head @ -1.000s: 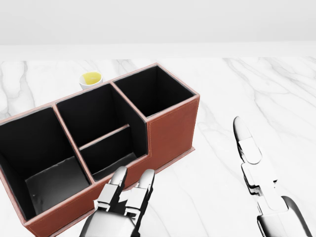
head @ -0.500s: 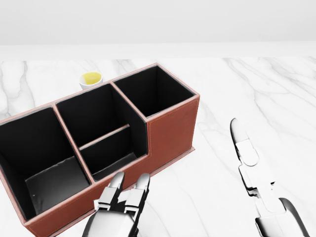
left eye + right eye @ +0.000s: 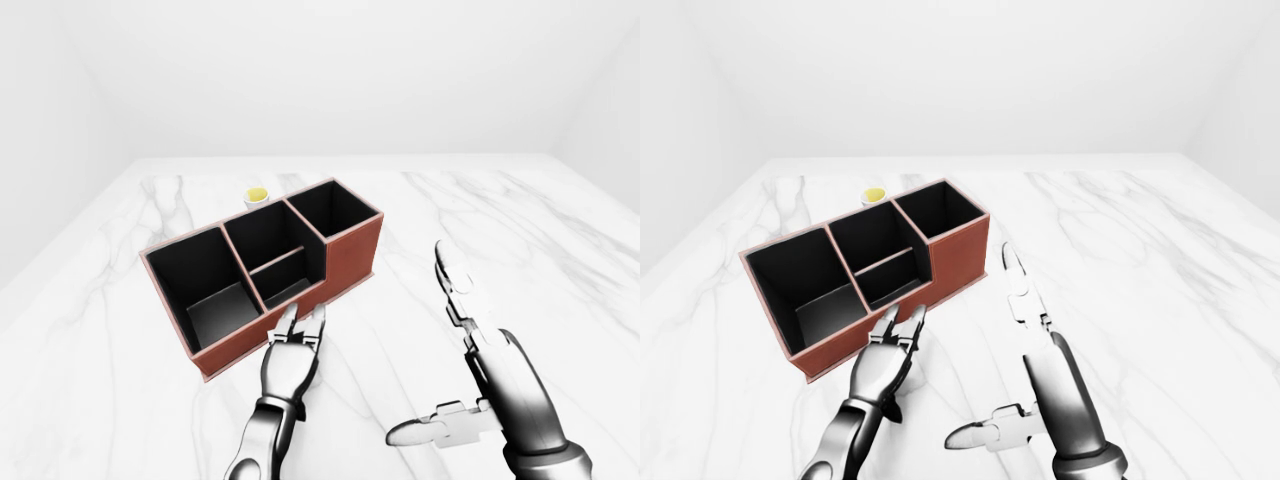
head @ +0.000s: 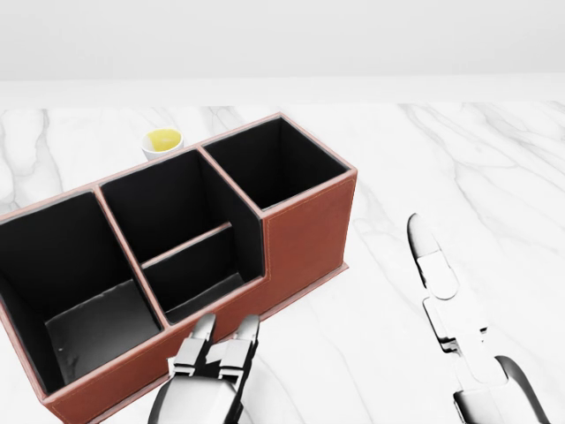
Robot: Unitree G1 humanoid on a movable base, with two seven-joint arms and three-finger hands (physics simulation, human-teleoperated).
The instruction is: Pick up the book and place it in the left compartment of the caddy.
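While both hands' fingers (image 3: 447, 268) spread open, the caddy (image 3: 350, 252) holds a dark slab (image 3: 222, 308).

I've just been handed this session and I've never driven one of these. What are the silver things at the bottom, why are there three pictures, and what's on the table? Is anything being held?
The silver shapes are the robot's own three-finger hands: the left hand and the right hand. All three pictures come from cameras on its head, looking out over its arms. The head view is the closer crop; the left-eye and right-eye views show nearly the same wider scene.

On the white marble table stands a reddish-brown caddy with black compartments. Something flat and grey lies at the bottom of its left compartment; it may be the book, but I cannot tell. Past the caddy, towards the top of the view, sits a small white cup with yellow contents.

Neither hand holds anything. The left hand's fingers are at the caddy's near wall, and the right hand is open over bare table.
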